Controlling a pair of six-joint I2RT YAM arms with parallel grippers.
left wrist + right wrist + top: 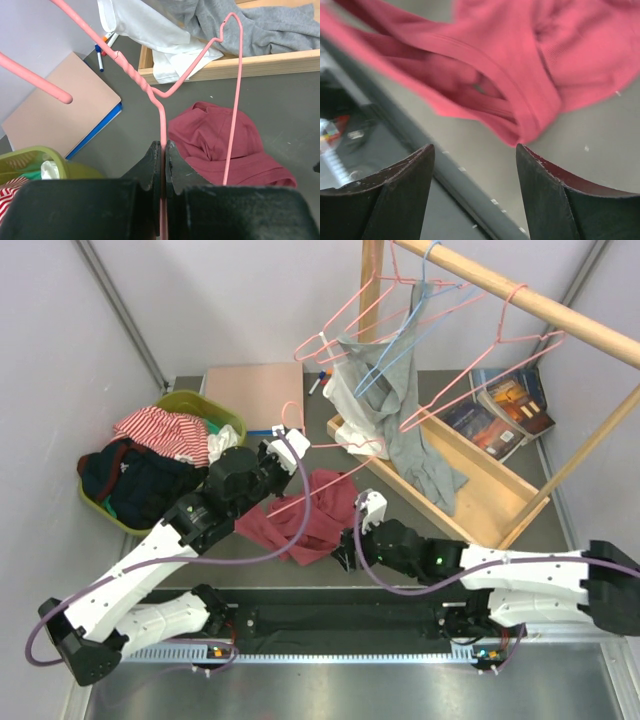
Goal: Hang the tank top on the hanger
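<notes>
Table (315, 575) is dark grey; wooden rack (500, 515) stands at my far right with a grey garment (410, 430) draped on it and more wire hangers on its pole; green basket (190, 400) of clothes is far left. The tank top (310, 515) lies on the table between the two arms, just in front of the rack base. It's a crumpled heap, longer side to side than front to back; plain maroon soft cloth, with a stitched band along one edge in the right wrist view (520, 50). The hanger (163, 120) is thin pink wire held up over the tank top's middle and far-right part; I can't tell if it touches the cloth. Its long axis runs from near-left to far-right in the top view. The hook points far-left towards the tan board (55, 115); the triangle opens to the right. Left gripper (163, 150) is clamped tight on the hanger wire just below the twisted neck; right gripper (475, 150) has fingers spread wide with nothing between them, just beside the tank top's near-right edge.
</notes>
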